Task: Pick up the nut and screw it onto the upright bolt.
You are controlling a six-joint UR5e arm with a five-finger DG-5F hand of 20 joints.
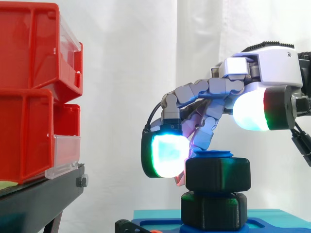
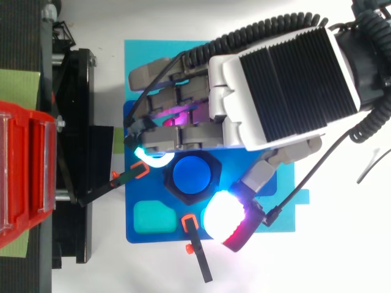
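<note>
Sitting atop the blue bolt (image 2: 192, 174), the black nut (image 1: 218, 174) lies beneath the hand (image 2: 281, 85).

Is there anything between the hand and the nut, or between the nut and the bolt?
Nothing visible does. The nut already sits around the bolt, whose blue top shows through it. The hand hangs close above and beside the nut, with no object between them.

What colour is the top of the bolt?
Blue; the bolt shows best in the top view.
</note>
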